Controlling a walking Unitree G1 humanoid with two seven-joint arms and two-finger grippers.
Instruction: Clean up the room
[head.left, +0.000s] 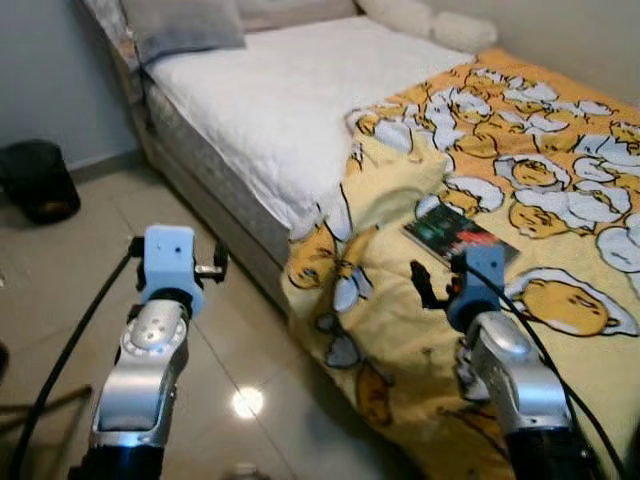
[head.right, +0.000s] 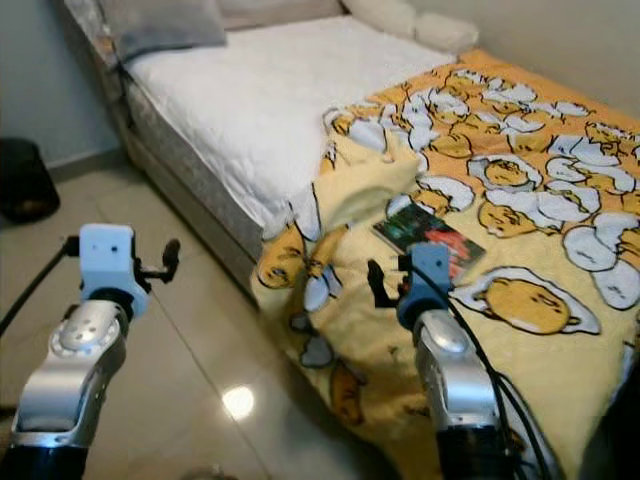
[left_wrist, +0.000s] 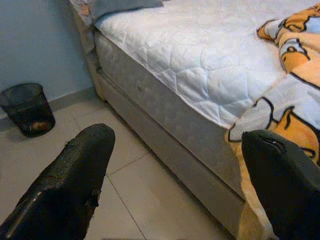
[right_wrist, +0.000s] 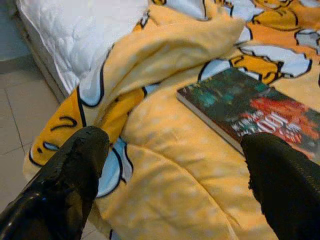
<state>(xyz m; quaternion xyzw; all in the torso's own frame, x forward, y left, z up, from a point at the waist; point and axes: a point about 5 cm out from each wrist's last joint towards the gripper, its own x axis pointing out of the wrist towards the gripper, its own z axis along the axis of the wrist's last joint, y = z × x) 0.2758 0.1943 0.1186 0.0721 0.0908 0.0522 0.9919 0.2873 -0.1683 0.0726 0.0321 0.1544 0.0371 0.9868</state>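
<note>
A dark-covered book (head.left: 460, 235) lies flat on the yellow egg-print blanket (head.left: 400, 330), which covers the near half of the bed and hangs over its edge. My right gripper (head.left: 440, 280) hovers open just short of the book, over the rumpled blanket; in the right wrist view the book (right_wrist: 250, 112) lies ahead between the spread fingers, untouched. Over the tiled floor beside the bed, my left gripper (head.left: 177, 255) is raised and open, holding nothing.
The bare white mattress (head.left: 290, 100) runs toward the wall, with a grey pillow (head.left: 185, 25) at its head. A black waste bin (head.left: 38, 180) stands on the floor by the wall. Beige floor tiles (head.left: 250, 340) lie open between the bin and the bed.
</note>
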